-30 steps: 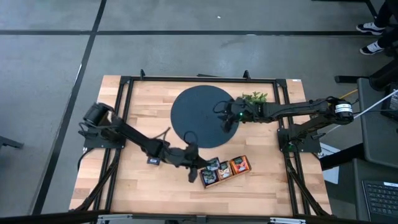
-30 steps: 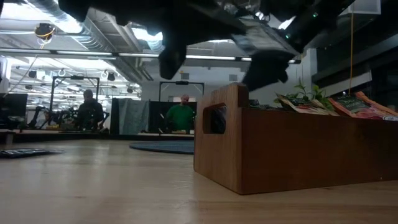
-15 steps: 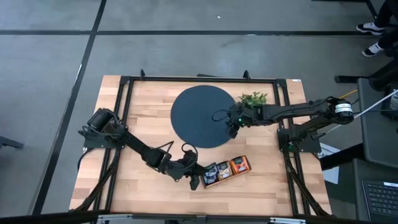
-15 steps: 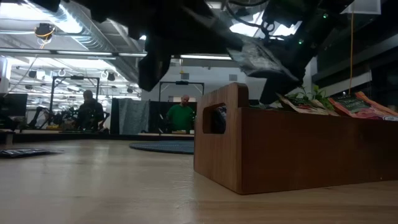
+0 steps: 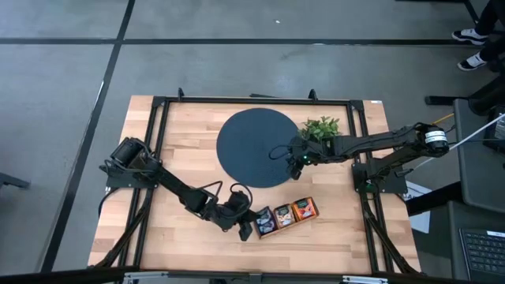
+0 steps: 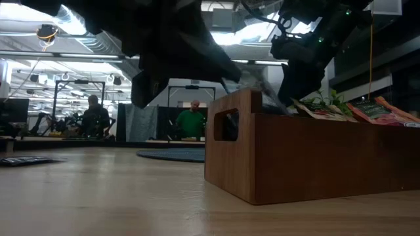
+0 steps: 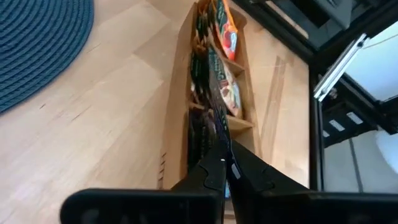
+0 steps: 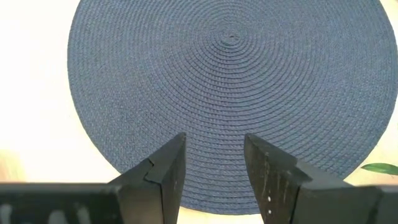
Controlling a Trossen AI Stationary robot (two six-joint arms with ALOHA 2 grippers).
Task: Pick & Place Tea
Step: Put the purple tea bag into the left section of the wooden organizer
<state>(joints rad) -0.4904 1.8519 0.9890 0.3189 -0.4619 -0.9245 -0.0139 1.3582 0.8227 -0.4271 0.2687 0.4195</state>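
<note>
While the left gripper (image 5: 246, 229) sits at the left end of the narrow brown wooden three-compartment tray (image 5: 286, 226), its two dark fingers (image 7: 214, 171) are pressed together over the tray's nearest compartment. In the left wrist view a thin dark flat sachet (image 7: 217, 121) stands on edge directly ahead of the closed fingertips and appears to be pinched between them; whether it is fully clamped cannot be told with certainty. The tray lies on the light wooden table (image 5: 181, 142), near its front edge and right of centre.

The small flat tea sachets (image 5: 286, 215) fill the tray: dark ones in the left compartment, beige ones in the middle and orange-red ones (image 5: 304, 209) at the right end. In the low view their upper edges (image 6: 367, 110) stand above the tray wall (image 6: 315, 154).

The right gripper (image 5: 296, 160) hovers over the right edge of the round dark blue woven mat (image 5: 256, 146), which lies at the far centre of the table. Its fingers (image 8: 165, 171) are spread apart, with only the mat surface showing between them. The leafy green plant (image 5: 321, 126) stands just beyond the right gripper, beside the mat's far right edge.

One further dark sachet (image 6: 26, 160) lies flat on the table, well left of the tray. Two people (image 6: 190, 121) show in the room behind the table
</note>
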